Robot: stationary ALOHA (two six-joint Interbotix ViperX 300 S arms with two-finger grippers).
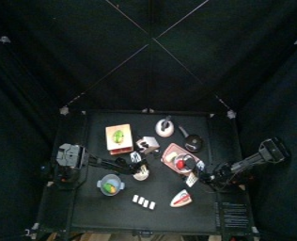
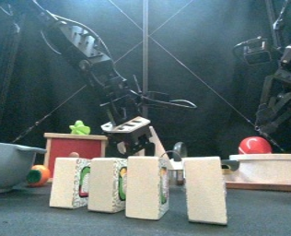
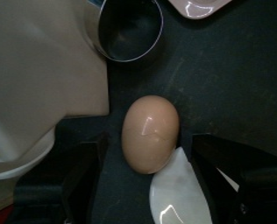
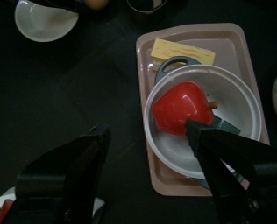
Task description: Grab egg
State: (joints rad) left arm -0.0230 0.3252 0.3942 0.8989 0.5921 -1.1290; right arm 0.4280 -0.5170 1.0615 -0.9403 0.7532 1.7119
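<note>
The egg [image 3: 151, 133] is a smooth pale oval lying on the black table, seen close in the left wrist view. My left gripper [image 3: 151, 147] is open with one jaw on each side of the egg, and a small gap shows on both sides. In the top view the left gripper [image 1: 134, 161] sits near the table's middle. In the front view the left gripper [image 2: 126, 126] hangs low behind the white blocks, which hide the egg. My right gripper [image 4: 152, 175] is open and empty above the pink tray.
A dark metal cup [image 3: 131, 31], a large pale object [image 3: 41, 79] and a glossy white piece [image 3: 182, 194] crowd the egg. The pink tray [image 4: 240, 39] carries a white bowl [image 4: 240, 87] with a red fruit [image 4: 182, 107]. Several white blocks [image 2: 145, 187] stand along the front edge. A green-filled bowl [image 1: 110, 184] sits front left.
</note>
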